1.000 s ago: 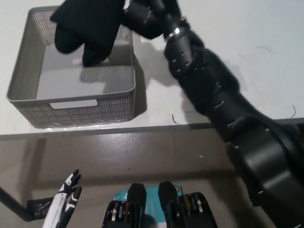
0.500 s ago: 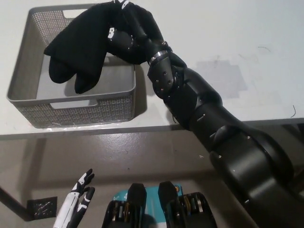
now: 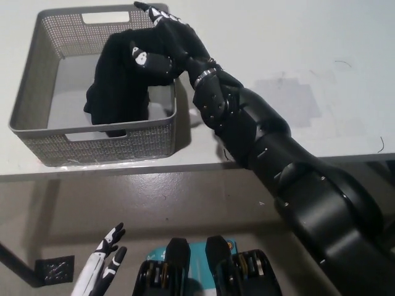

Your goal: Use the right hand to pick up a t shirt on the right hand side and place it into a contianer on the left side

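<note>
1. Lower now than half a second ago, the black shirt [image 3: 120, 83] has dropped from above the basket's [image 3: 37, 74] right side into the basket itself, and it hangs in a narrower, more bunched shape.
2. Over that same time the right hand [image 3: 163, 43] has swung a little toward the basket's far right corner, and the arm behind it lies much as it did.
3. Its fingers [image 3: 143, 57] are clenched on the shirt's upper edge, so the cloth is grasped and not let go.
4. That hand sits over the basket's right wall, near the far corner.
5. From the hand the shirt hangs down inside the right half of the basket.
6. Its lower end reaches the floor of the basket near the front wall; whether it rests there or just brushes it cannot be told.
7. Grey mesh forms the basket, which has a handle slot in the front wall and another in the far wall.
8. Apart from the shirt, nothing shows in the basket, and the left part of its floor is bare.
9. It stands on the pale surface [image 3: 321, 74], at the left, close to the front edge.
10. Down at the lower left, the white left hand [image 3: 102, 265] rests below the surface edge with fingers spread, holding nothing.
</note>
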`<state>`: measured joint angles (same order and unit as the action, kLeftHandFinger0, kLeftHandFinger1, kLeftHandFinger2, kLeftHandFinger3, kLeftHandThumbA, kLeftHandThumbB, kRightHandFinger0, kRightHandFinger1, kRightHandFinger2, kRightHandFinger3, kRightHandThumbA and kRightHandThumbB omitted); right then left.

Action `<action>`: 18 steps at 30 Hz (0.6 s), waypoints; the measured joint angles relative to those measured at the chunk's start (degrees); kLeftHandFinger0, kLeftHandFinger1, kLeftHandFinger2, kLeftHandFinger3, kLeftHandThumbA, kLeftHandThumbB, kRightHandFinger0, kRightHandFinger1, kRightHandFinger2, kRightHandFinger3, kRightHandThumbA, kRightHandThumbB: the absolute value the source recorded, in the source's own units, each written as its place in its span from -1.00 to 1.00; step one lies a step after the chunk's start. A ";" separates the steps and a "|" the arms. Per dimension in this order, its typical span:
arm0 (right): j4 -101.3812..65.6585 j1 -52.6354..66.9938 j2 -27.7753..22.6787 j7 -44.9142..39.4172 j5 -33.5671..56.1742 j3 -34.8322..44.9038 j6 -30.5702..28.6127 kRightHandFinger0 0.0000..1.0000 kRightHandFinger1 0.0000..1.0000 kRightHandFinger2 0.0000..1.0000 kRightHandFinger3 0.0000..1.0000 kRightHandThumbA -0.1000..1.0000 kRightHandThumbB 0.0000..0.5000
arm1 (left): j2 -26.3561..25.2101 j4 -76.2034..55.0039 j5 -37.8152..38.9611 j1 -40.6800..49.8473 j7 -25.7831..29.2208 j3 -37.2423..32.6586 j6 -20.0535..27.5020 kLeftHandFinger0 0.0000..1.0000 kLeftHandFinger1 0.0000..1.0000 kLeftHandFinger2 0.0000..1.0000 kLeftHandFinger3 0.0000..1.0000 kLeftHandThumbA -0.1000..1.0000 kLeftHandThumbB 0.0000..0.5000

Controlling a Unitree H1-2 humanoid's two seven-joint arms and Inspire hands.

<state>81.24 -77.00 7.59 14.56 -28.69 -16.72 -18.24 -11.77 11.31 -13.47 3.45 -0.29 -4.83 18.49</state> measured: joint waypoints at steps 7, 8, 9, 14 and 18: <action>-0.11 0.77 -2.37 -2.31 0.00 -0.50 1.54 1.00 1.00 1.00 1.00 0.01 1.00 | -0.33 -0.04 -0.03 0.77 -0.19 0.03 -0.84 1.00 1.00 1.00 1.00 1.00 -0.15; -0.30 1.02 -2.88 -2.78 0.00 -0.61 1.84 1.00 1.00 1.00 1.00 0.07 1.00 | -0.31 -0.03 -0.02 0.86 -0.23 0.02 -0.97 1.00 1.00 1.00 1.00 1.00 -0.14; -0.65 1.34 -3.34 -3.18 -0.02 -0.81 1.99 1.00 1.00 1.00 1.00 0.11 1.00 | -0.30 -0.03 -0.01 0.93 -0.26 0.03 -1.01 1.00 1.00 1.00 1.00 1.00 -0.17; -6.09 4.43 -6.04 -4.47 -0.20 -2.17 2.05 1.00 1.00 1.00 1.00 0.60 1.00 | -0.31 0.02 -0.05 0.95 -0.27 0.00 -1.01 1.00 1.00 1.00 1.00 1.00 -0.21; -14.98 9.35 -9.04 -5.33 -0.40 -2.53 2.15 1.00 1.00 1.00 1.00 0.68 1.00 | -0.37 0.28 -0.03 0.98 -0.27 0.14 -1.02 1.00 1.00 1.00 1.00 1.00 -0.16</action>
<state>66.26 -67.65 -1.45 9.23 -29.10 -19.25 -16.09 -12.15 11.59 -13.49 4.43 -0.55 -4.69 17.47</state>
